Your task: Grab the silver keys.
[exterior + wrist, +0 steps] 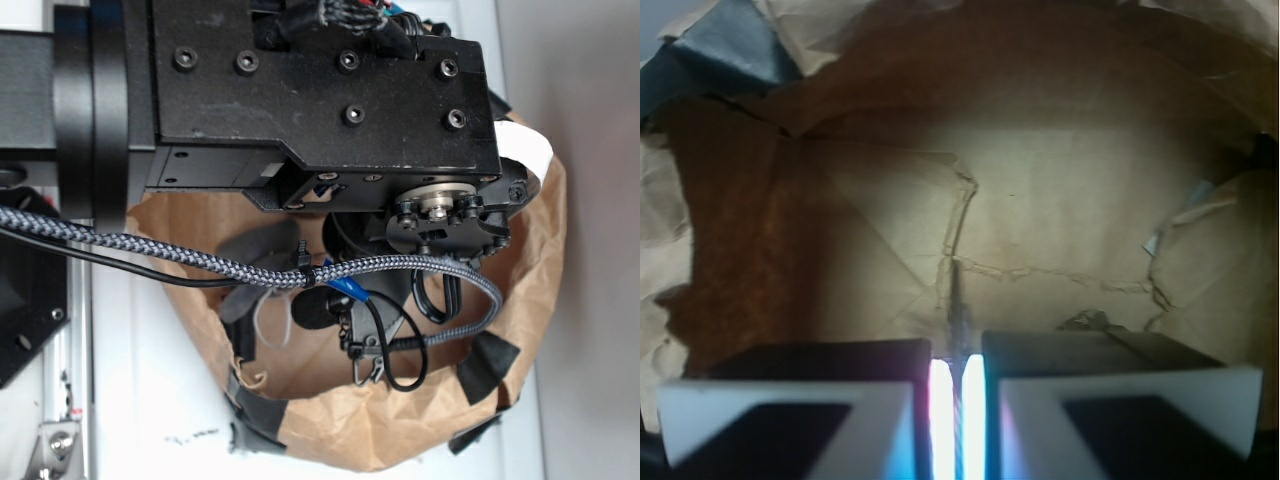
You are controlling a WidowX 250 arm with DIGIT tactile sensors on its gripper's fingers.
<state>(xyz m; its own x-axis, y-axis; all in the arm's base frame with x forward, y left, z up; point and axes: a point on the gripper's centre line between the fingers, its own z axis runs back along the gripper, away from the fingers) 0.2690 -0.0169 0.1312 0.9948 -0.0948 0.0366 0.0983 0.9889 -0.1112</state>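
In the wrist view my gripper [958, 375] is shut down to a thin slit inside a brown paper bag [1040, 180]. A thin silver metal strip, one of the silver keys [958, 300] seen edge-on, stands pinched between the two fingers and sticks out beyond them toward the bag floor. A small shiny bit [1092, 321] lies just past the right finger [1090, 355]; I cannot tell whether it belongs to the bunch. In the exterior view the arm's black body [320, 90] covers the jaws.
The crumpled bag walls [330, 425] rise all around, patched with black tape [490, 362]. A grey plush toy [255, 262] with a white loop lies at the bag's left side. A braided grey cable [200, 258] and a thin black cable [400, 375] hang across the opening.
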